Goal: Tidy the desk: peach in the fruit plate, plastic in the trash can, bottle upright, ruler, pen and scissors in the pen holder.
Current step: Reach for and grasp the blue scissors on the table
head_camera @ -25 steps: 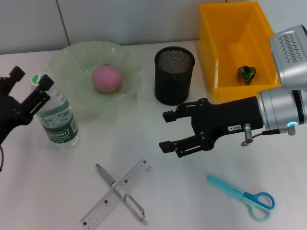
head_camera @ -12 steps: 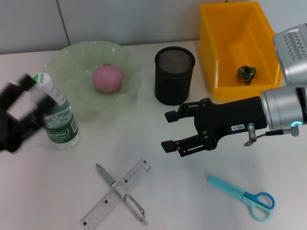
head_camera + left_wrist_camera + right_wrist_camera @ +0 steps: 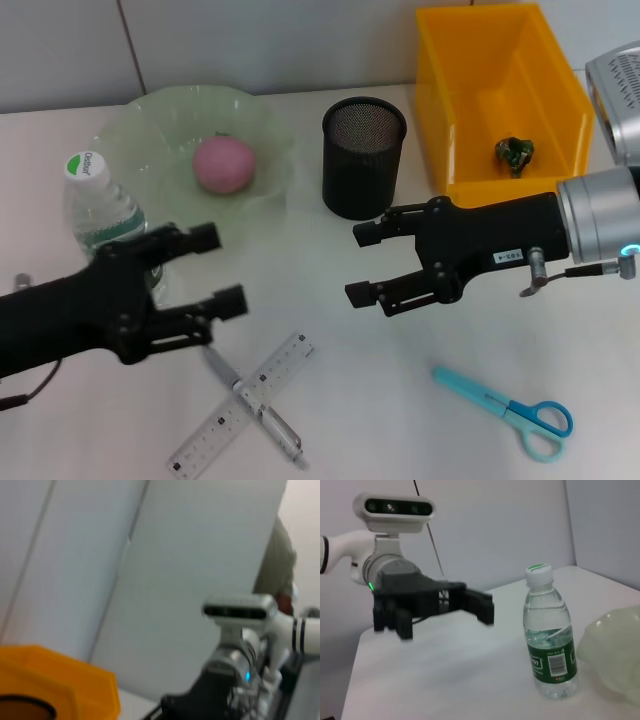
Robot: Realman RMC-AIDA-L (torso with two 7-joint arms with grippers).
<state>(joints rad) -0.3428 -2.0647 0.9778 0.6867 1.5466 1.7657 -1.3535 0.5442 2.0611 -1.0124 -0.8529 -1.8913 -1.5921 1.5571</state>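
Already the peach (image 3: 223,164) is plated, plastic (image 3: 514,153) binned, bottle (image 3: 100,215) upright; ruler (image 3: 242,403), pen (image 3: 252,401) and scissors (image 3: 505,411) wait around six o'clock, left tool (image 3: 216,270) and right tool (image 3: 362,263) both spread and empty.

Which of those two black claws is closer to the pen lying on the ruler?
The left. The left end effector hangs open just above the pen and ruler; the right end effector hangs open farther off, by the pen holder.

peach (image 3: 223,164) in plate (image 3: 150,120), pen (image 3: 250,400) across ruler (image 3: 243,404) (scissors (image 3: 505,409) rightward).
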